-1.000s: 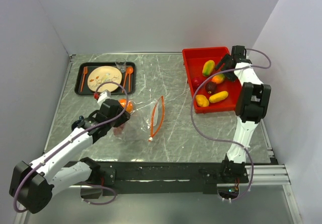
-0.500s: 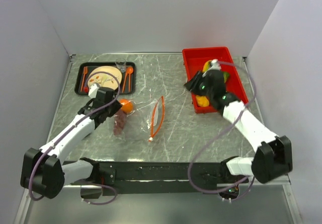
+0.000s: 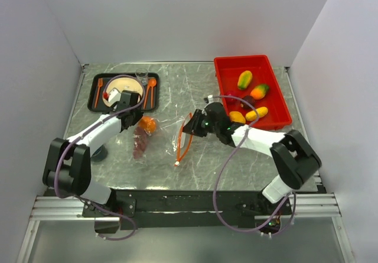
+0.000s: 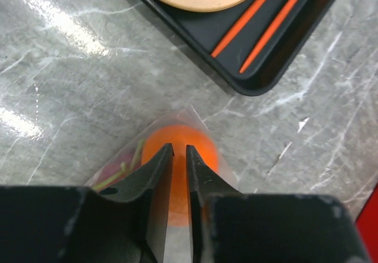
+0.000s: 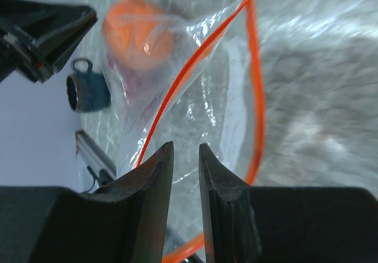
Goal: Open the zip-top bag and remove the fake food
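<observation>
**Top view:** the zip-top bag (image 3: 168, 134) lies mid-table with its mouth gaping toward 3 o'clock. An orange fruit (image 3: 147, 124) and dark grapes (image 3: 140, 146) are inside. Other fruits lie in the red bin (image 3: 242, 58) at 1 o'clock.

**Left wrist view:** the left gripper (image 4: 179, 148), jaws nearly together, sits over the orange fruit. I cannot tell whether it pinches film. It would best anchor that end.

**Right wrist view:** the right gripper (image 5: 185, 146), jaws close and empty, faces the zipper strip (image 5: 257, 97). This view shows how far the mouth gapes, and a blue mug (image 5: 88, 91) at 9 o'clock. It should enter between the lips without snagging film.
</observation>
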Controlling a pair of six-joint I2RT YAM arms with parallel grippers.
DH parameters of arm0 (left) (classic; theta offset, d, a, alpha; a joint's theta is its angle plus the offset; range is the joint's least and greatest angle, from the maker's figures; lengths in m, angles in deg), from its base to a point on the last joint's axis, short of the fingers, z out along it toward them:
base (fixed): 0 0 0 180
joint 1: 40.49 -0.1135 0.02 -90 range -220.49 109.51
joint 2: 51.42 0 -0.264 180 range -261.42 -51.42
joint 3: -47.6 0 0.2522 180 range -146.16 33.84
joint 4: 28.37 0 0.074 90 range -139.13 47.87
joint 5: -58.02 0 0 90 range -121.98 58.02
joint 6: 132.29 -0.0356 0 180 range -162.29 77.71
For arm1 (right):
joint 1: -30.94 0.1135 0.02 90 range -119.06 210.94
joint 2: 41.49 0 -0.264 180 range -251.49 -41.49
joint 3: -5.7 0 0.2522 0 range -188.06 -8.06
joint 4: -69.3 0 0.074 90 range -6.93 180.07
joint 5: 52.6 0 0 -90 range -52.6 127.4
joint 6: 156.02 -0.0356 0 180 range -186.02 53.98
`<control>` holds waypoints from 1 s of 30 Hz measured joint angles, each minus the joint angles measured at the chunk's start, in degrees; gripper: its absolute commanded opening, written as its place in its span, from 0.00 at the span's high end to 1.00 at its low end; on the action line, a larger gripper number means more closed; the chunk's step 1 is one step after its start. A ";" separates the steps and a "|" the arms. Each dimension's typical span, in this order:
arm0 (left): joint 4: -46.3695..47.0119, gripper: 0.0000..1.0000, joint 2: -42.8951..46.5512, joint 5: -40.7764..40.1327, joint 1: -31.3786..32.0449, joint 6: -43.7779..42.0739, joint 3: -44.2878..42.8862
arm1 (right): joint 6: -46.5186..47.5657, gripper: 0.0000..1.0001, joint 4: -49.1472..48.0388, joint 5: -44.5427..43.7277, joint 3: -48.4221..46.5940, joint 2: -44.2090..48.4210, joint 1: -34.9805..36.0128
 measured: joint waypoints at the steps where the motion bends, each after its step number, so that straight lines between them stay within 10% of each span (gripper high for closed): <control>1: 0.48 0.80 -0.68 0.07 -0.04 0.15 0.26 | -0.37 0.69 -0.61 0.55 -0.44 -1.44 0.57; 12: 5.68 0.82 -3.28 0.68 4.00 2.49 4.74 | -2.75 0.41 -9.51 3.10 -3.34 -14.82 2.16; 30: 0.72 0.78 -0.68 -4.83 11.08 0.92 5.09 | -2.89 0.36 -14.73 2.25 -4.50 -18.10 3.82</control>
